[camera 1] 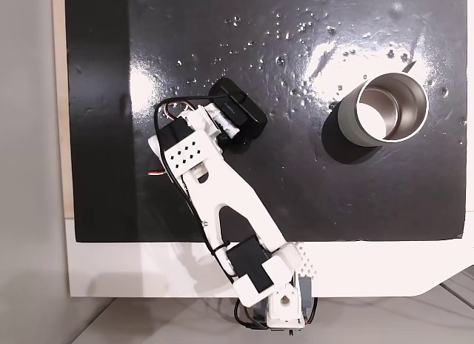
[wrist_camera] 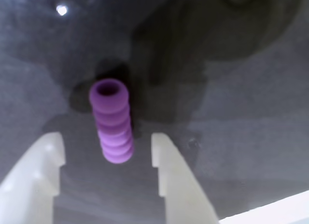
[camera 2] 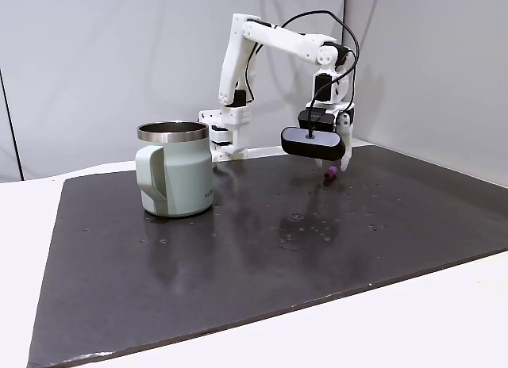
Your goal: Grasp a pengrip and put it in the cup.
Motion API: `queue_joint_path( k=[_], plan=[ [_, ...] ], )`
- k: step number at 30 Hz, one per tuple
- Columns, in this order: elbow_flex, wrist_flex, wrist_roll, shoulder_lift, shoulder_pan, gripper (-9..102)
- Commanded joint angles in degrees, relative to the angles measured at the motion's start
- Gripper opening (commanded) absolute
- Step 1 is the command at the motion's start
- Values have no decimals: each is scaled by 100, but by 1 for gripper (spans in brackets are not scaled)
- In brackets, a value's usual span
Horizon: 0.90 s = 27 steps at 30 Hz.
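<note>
My gripper [wrist_camera: 107, 142] spread open, straddling purple pengrip [wrist_camera: 112, 122] on dark mat [wrist_camera: 251, 137], not touching. Its long axis runs between my fingers [wrist_camera: 166, 161], hollow end facing away. Cup [camera 2: 175, 168] well apart.

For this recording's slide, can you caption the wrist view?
Open gripper straddling the purple pengrip on the dark mat, fingers not yet touching it.

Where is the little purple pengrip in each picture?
A fixed view from above: the pengrip is hidden under the arm's black camera.
A fixed view from the side: pengrip on the dark mat, right of centre, below the claw.
Wrist view: centre-left, between the open claw's white fingers.
Shared landmark: the claw.
</note>
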State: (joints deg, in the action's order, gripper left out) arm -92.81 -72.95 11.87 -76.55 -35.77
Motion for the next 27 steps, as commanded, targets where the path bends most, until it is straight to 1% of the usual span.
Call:
queue_joint_path(
  k=[1,8,14,16,20,27],
  plan=[
    [-26,264,79,9,-53,16],
    [-404,668,255,123,-202,15],
    [-448,712,334,132,-211,13],
    [-457,712,360,158,-211,11],
    [-475,721,466,176,-211,1],
    [-510,712,466,53,-158,0]
  ],
)
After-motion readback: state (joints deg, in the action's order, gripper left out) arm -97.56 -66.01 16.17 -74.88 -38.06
